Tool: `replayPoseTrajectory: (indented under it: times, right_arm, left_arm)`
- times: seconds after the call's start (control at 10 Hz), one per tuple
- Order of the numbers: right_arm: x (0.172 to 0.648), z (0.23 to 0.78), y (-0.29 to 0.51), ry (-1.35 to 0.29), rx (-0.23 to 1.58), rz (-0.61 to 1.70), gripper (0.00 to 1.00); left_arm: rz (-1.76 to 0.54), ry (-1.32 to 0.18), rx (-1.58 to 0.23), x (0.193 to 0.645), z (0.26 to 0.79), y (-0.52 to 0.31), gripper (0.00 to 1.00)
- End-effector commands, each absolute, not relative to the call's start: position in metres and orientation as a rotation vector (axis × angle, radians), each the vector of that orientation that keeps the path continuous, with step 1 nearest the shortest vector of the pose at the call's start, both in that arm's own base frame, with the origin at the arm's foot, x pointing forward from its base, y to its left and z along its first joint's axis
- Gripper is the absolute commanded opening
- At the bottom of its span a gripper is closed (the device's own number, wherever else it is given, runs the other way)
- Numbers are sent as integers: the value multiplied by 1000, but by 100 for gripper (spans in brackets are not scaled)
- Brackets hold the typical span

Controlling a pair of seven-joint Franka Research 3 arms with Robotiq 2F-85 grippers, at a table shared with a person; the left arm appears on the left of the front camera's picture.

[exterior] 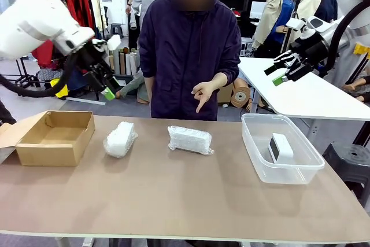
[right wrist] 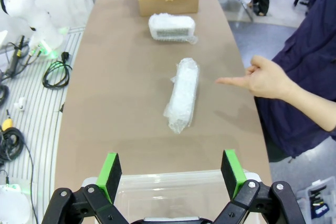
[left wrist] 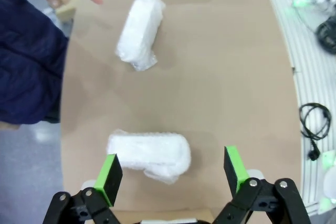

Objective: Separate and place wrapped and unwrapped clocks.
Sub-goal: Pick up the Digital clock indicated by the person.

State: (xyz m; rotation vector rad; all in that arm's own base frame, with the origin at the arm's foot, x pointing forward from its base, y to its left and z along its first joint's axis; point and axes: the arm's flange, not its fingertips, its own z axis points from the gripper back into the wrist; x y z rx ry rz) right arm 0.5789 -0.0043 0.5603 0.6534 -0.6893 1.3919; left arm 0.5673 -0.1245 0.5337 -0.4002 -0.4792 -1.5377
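At the near right, the bare clock (exterior: pixel 281 147) stands in the bin (exterior: pixel 253 148). Mid-table, the left wrapped clock (left wrist: pixel 149 153) lies under the left gripper (left wrist: pixel 172 170), which is wide open and empty. The clock's long axis runs pad to pad, plain in the wrist view, not the front. The right gripper (exterior: pixel 276 74), likewise spread and empty, hangs well apart. Farther off, a hand (exterior: pixel 203 92) points toward the right wrapped clock (exterior: pixel 189 139).

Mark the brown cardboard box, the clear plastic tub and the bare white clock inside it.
Brown cardboard box (exterior: pixel 49 155): front view, near side wall.
Clear plastic tub (exterior: pixel 292 176): front view, near wall.
Bare white rectangular clock (exterior: pixel 283 144): front view, white upper face.
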Motion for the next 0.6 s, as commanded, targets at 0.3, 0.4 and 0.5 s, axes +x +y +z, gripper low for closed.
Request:
replayPoseTrajectory:
  times: [0.3,0.4,0.5]
  right_arm:
    - [576,562,-3,-676,643,1407,100]
    - [576,562,-3,-676,643,1407,100]
    - [576,562,-3,-676,643,1407,100]
  left_arm:
    - [-1703,-208,-141,607,509,-209,100]
    - [-1718,-191,-104,612,501,-223,100]
    - [-1719,-217,-119,617,495,-236,100]
